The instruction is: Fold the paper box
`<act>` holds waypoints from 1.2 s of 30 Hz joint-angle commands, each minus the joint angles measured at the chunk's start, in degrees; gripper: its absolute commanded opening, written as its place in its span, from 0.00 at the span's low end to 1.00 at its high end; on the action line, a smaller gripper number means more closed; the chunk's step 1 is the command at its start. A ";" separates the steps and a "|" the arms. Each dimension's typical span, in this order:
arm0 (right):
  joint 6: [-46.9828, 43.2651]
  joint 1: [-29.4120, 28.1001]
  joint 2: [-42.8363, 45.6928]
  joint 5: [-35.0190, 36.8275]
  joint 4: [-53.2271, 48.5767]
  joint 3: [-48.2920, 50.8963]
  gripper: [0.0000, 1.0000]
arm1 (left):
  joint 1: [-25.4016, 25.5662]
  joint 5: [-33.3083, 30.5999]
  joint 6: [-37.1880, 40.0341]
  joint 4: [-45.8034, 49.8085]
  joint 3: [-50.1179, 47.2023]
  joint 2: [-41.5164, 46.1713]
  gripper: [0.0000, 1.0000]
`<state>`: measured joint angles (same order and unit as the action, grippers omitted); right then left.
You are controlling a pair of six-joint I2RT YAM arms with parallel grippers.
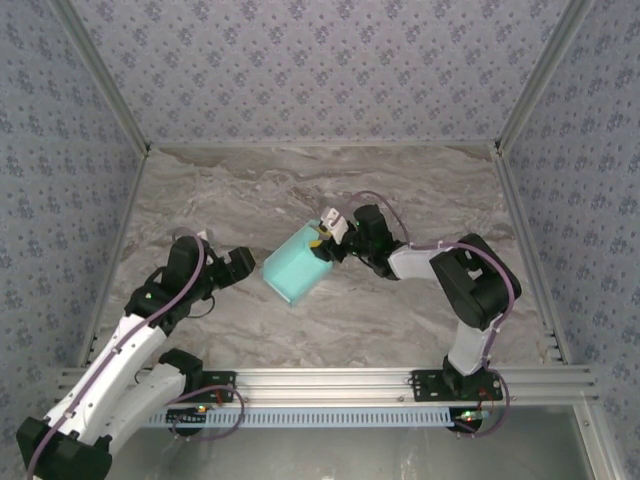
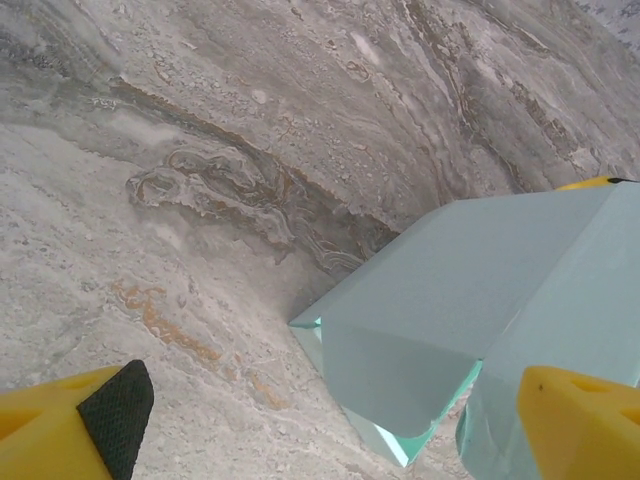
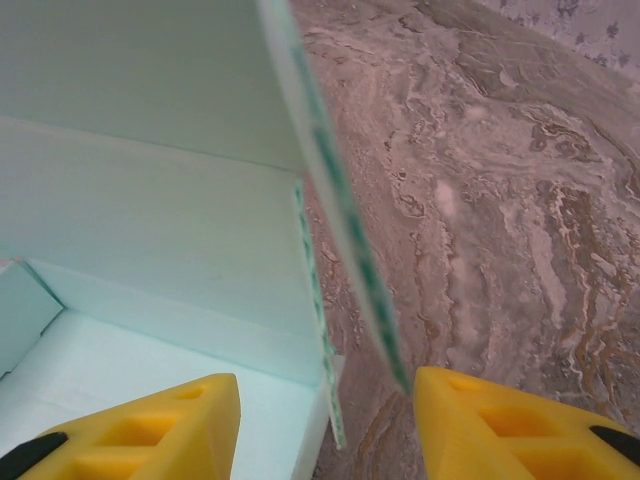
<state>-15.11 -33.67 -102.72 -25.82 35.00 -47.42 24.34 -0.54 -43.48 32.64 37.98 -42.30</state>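
While just beside the released left gripper (image 1: pixel 243 265), the paper box (image 1: pixel 293 270), one wall inside the parted right gripper (image 1: pixel 319 244).

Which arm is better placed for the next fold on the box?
Right, most likely: the right hand straddles a wall of the paper box, while the left hand sits open beside it, gripping nothing.

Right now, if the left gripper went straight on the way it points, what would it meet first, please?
Most likely the paper box: the left gripper, open, points at its near end, with bare table between them. How far off is unclear.
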 commanded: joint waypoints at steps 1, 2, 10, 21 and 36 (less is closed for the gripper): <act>-1.58 -0.11 -0.47 -1.18 0.13 -1.31 0.51 | -0.76 -0.34 1.05 1.18 1.40 0.46 0.96; -1.59 -0.23 -0.55 -0.99 -0.04 -1.51 0.48 | -0.96 -0.27 1.05 1.04 1.39 0.17 0.96; 5.60 -2.95 -0.67 9.29 0.39 -2.05 0.10 | -1.73 -0.17 1.56 1.25 2.36 -0.59 0.97; 19.84 -3.70 5.07 34.18 2.39 4.49 0.02 | -2.54 0.60 5.88 -7.08 2.43 -1.83 0.99; 16.08 -1.61 9.11 33.68 -4.98 3.72 0.03 | 0.36 3.86 31.49 -45.46 -7.27 -18.52 0.99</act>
<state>2.11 -36.38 -95.79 7.27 32.45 -42.83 24.51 -0.49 -21.54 -6.42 26.11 -55.29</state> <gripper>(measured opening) 0.066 0.993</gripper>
